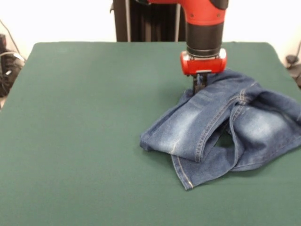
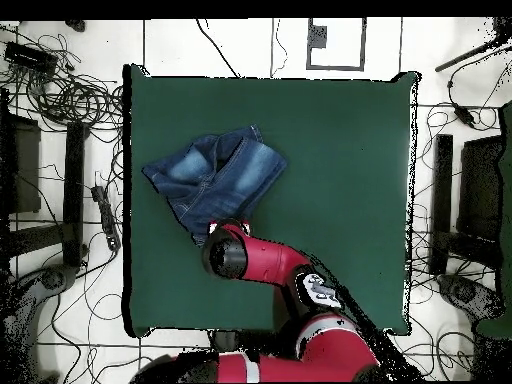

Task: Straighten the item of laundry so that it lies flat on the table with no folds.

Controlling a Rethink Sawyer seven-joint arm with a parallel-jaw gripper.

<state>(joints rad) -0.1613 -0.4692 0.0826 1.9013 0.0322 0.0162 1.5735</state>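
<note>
Where the claw [image 1: 201, 84] meets the rumpled jeans [image 1: 225, 125], its spread cannot be told.

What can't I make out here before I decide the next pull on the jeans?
- Gripper: whether its jaws pinch denim; front view shows only dark tips at the cloth, overhead the arm's wrist covers them.
- Jeans: right end cut off by the front view's edge.
- Waistband and leg ends: buried in folds, both views.
- Table under the arm: hidden overhead.
</note>
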